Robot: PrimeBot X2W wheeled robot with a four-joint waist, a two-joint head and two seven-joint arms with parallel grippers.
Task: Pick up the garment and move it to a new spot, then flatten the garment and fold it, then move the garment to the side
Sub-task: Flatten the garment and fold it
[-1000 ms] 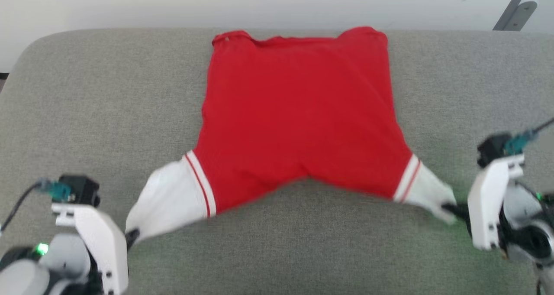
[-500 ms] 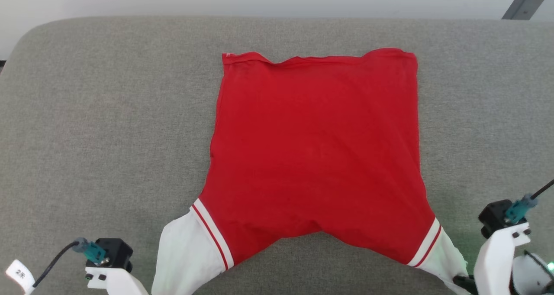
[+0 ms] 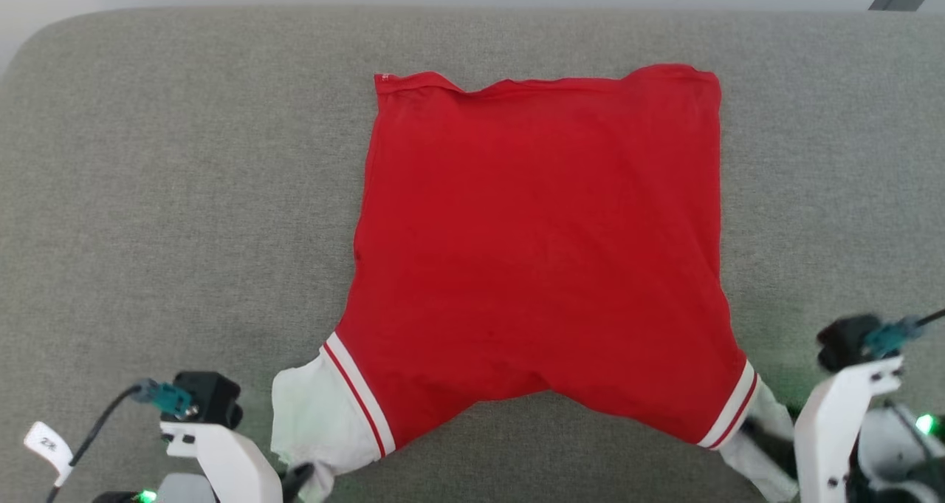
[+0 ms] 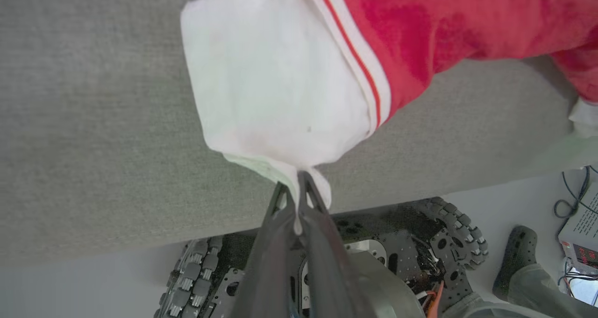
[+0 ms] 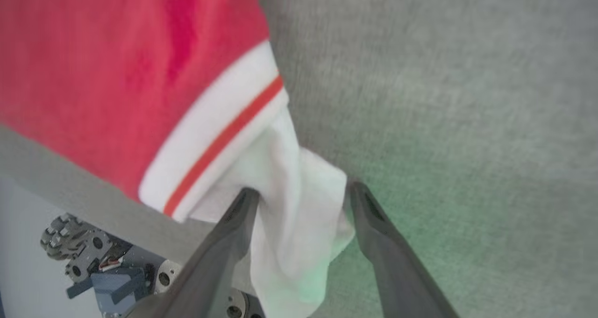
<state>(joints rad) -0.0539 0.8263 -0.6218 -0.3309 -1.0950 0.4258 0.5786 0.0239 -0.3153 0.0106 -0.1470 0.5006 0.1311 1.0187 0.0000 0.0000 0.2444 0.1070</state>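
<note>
Spread flat across the middle of the grey padded table: the garment, plain red side up, hem toward the far edge, both white sleeves toward the near edge.

Left jaws: pressed together on the tip of the left sleeve, pinching a narrow tuck of white cloth just short of the table's near edge. Same pinch as a second ago, but with the sleeve now bunched and short instead of drawn out long to the side.

Right jaws: spread wide, no longer clamping the right sleeve. A second ago shut on its tip and pulling it taut; now only slack white cloth drooping between the two fingers, touching the one on that view's left.

Whole head view shifted since then, the camera having moved; red body sharp now rather than blurred.

Below the table edge, in the left wrist view: the robot's wheeled base and a person's shoe on the pale floor.
</note>
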